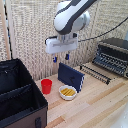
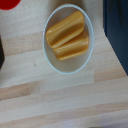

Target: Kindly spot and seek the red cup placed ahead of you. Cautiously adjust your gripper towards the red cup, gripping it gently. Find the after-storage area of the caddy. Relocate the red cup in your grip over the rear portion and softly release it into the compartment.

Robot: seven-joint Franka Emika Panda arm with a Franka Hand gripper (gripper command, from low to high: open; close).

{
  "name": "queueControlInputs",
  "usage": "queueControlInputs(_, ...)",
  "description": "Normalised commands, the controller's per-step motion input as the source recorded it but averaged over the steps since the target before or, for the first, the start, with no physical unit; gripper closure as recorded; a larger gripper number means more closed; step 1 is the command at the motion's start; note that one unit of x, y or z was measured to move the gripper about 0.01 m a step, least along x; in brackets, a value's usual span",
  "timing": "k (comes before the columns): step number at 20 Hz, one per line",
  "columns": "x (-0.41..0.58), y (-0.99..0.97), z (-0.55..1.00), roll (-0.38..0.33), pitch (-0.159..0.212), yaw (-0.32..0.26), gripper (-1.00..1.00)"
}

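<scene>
The red cup (image 1: 46,86) stands upright on the wooden table, between the black caddy (image 1: 20,97) on the exterior view's left and a white bowl. Only a sliver of the cup (image 2: 9,4) shows at the edge of the wrist view. The gripper (image 1: 59,59) hangs high above the table, over the bowl and the dark-blue box, well above and to the right of the cup. Its two dark-blue fingers are apart and hold nothing. The caddy is open, with black dividers inside.
A white bowl with yellow contents (image 1: 68,92) sits next to the cup and shows in the upper middle of the wrist view (image 2: 67,39). An upright dark-blue flat box (image 1: 70,76) stands behind it. A black toaster oven (image 1: 113,55) and a metal rack (image 1: 97,73) are at the back right.
</scene>
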Motion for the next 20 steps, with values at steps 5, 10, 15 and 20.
queueControlInputs(5, 0.197, 0.23, -0.27, -0.04, 0.076, 0.036, -1.0)
queueControlInputs(10, 0.27, 0.29, -0.25, -0.047, 0.046, 0.021, -1.0)
queueControlInputs(15, 0.367, 0.31, -0.23, -0.05, 0.043, 0.011, -1.0)
queueControlInputs(20, 0.361, 0.19, -0.26, -0.03, 0.055, 0.015, -1.0)
